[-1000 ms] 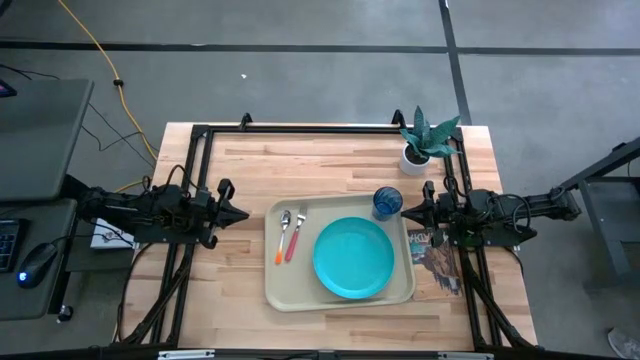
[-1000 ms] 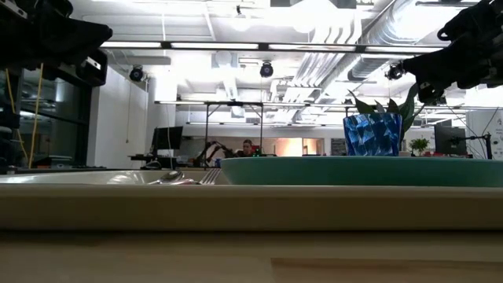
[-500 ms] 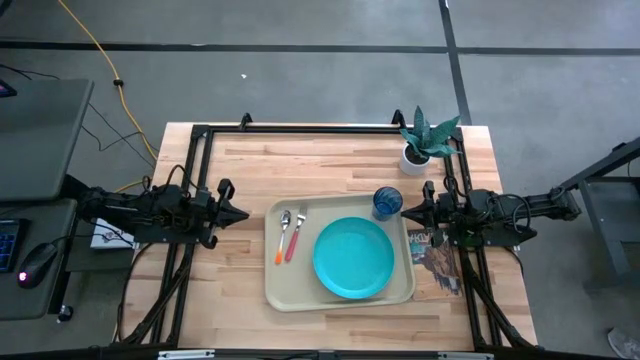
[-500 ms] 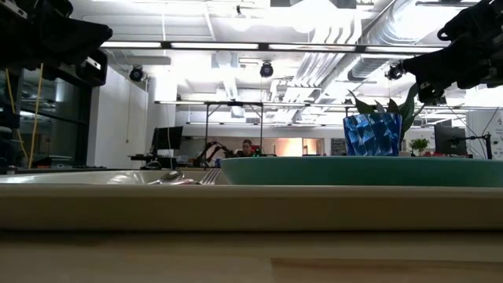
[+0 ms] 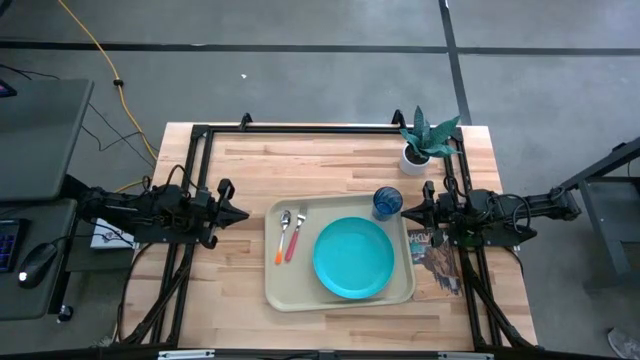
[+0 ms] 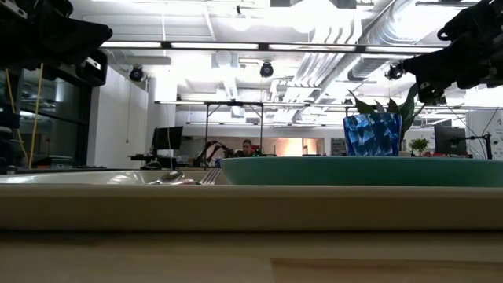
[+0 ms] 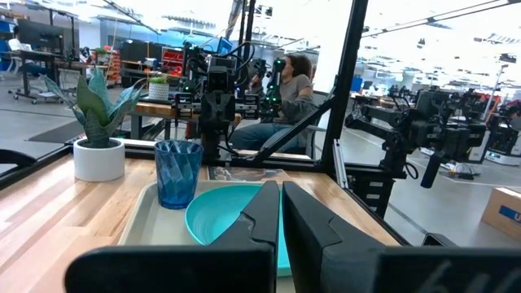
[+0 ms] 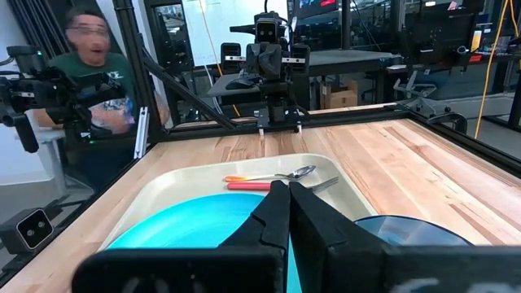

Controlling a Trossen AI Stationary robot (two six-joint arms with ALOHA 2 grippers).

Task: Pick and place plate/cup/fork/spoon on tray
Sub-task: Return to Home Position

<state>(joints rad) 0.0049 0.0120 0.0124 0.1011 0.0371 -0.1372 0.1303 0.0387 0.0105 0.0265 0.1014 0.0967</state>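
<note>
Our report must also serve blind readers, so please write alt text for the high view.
A beige tray on a wooden table holds a turquoise plate, a blue cup in one corner, and a spoon and fork side by side. The left gripper and right gripper, both shut, wait at either side of the tray.

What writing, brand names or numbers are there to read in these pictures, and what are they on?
Nothing here reads clearly.
On the printed sheet, lying on the table beside the tray: print too small to read.
On the cardboard box out in the room: a blue label, blurred.
On the plate, cup, fork and spoon: no markings visible.
</note>
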